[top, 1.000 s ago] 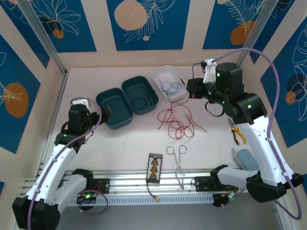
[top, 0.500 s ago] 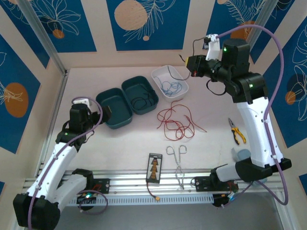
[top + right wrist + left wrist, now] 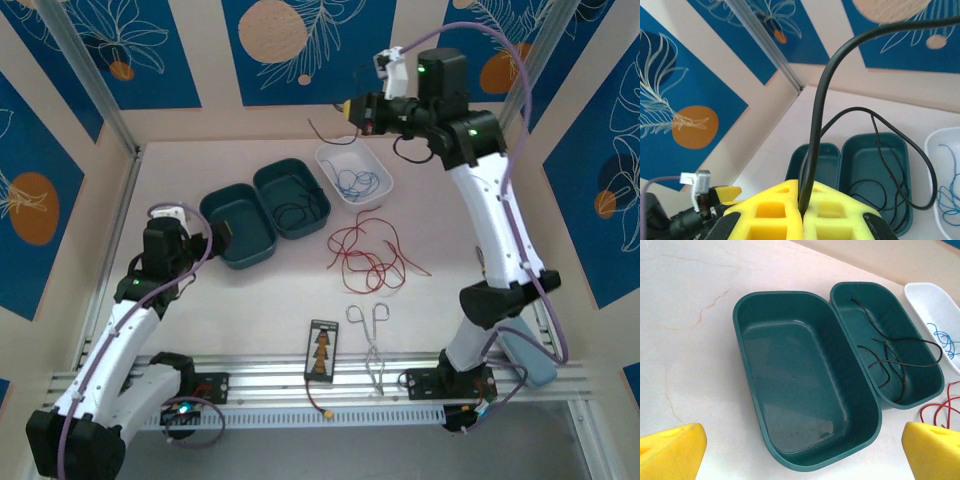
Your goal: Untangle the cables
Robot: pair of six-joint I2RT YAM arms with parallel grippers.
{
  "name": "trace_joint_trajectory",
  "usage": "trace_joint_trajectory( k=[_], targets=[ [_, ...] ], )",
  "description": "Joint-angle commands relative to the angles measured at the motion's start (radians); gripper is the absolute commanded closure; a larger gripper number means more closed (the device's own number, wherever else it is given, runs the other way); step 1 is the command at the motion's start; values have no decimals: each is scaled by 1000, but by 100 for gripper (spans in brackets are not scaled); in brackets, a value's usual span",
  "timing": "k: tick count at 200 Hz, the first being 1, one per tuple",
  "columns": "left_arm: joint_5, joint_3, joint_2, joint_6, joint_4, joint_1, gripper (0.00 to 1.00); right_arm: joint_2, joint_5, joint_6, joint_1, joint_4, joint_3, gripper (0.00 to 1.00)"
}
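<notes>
- Right gripper is high at the far side, fingers pinching one black cable, held up so it hangs free, likely bound for the teal tray.
- Black cables lie there, blue cables fill the white tray, and red cables lie tangled on the table.
- Left gripper hovers, fingers spread, over the empty teal tray.

Right gripper raised, swung from right of white tray to above its far edge — pinched black cable lifted along.
</notes>
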Motion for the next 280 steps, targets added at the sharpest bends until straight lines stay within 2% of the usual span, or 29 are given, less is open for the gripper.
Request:
trace_joint_trajectory(
  k=[1,45,99,152,211,240,280],
  targets=[
    [-5,14,-46,-7,-31,4,0,79,15,-42,35,-11,41,96],
    [-30,16,-95,5,-79,4,0,255,101,-112,99,-11,60,98],
    [-30,9,-98,7,-83,4,0,444,115,-127,140,-52,76,100],
    [-39,7,-92,7,-82,4,0,450,202,-57,170,-61,-86,100],
    [-44,2,-91,5,-81,4,0,463,205,-16,173,-35,-240,100],
    [-47,6,-91,4,-80,4,0,516,220,-28,173,-52,-218,100],
    [-42,7,-89,-2,-79,4,0,632,244,-46,171,-109,-78,100]
  ],
)
